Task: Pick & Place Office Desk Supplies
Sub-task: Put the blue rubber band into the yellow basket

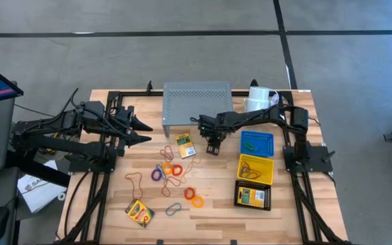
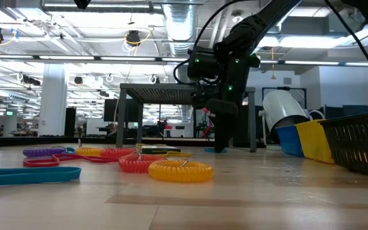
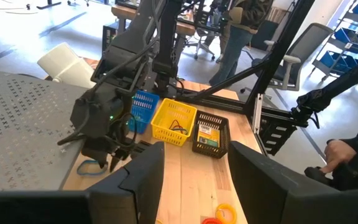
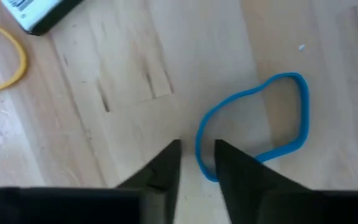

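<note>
High view hides the blue loop entirely beneath the right gripper [image 1: 214, 147], which hangs just off the 6 o'clock edge of the grey perforated shelf [image 1: 196, 102], with the blue basket [image 1: 257, 143] at its 3 o'clock. The right wrist view shows that loop [image 4: 253, 127]: a thin, wobbly band of blue lying flat on the pale wooden table [image 4: 104, 124]. There the two dark fingers [image 4: 163, 171] stand a narrow gap apart, one section of the loop running between their tips; whether they already pinch it cannot be told. A yellow loop [image 4: 5, 62] is cut off at that picture's edge.

At the blue basket's 6 o'clock sit a yellow basket [image 1: 256, 169] and a black basket [image 1: 252, 196], all of open mesh; the black one holds a crayon box whose print is too small to read. A second crayon box [image 1: 185, 145] lies at the right gripper's 9 o'clock. Coiled red, orange and purple loops [image 1: 172, 170] cluster near the table's middle.

The left gripper [image 1: 145, 131] waits at the table's 9 o'clock side, its fingers parted and empty.
</note>
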`<move>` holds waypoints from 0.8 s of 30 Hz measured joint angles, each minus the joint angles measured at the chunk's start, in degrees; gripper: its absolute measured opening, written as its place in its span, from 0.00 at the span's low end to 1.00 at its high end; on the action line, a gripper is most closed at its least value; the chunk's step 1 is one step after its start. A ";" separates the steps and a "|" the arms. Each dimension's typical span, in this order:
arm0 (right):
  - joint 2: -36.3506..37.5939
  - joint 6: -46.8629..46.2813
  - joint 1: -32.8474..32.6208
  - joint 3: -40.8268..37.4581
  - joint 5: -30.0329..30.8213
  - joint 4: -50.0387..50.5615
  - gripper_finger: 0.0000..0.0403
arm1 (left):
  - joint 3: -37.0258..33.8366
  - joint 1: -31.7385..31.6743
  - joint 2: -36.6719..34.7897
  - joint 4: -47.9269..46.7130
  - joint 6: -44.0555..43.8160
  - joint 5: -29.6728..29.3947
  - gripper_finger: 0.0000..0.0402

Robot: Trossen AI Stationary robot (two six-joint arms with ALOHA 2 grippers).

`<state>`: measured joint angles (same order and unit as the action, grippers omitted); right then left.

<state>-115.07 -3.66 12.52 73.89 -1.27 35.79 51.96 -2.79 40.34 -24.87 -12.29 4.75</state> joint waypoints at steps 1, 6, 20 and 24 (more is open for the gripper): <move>-0.02 0.06 0.16 0.00 -0.35 0.02 0.18 | 0.00 0.00 0.00 -0.01 0.00 -0.02 0.43; -0.07 -0.37 0.57 -0.02 -2.53 0.13 0.03 | 0.00 0.00 0.00 0.01 0.00 -0.02 0.43; -0.15 -4.98 -1.60 -0.03 -3.43 0.41 0.00 | 0.00 0.00 0.00 0.01 -0.13 0.00 0.43; -0.44 -6.17 -3.14 1.71 -5.59 2.47 0.00 | 0.00 0.00 0.00 0.03 -0.13 0.00 0.43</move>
<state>-115.51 -9.83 9.39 75.60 -6.85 38.26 51.96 -2.79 40.34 -24.84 -12.43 4.75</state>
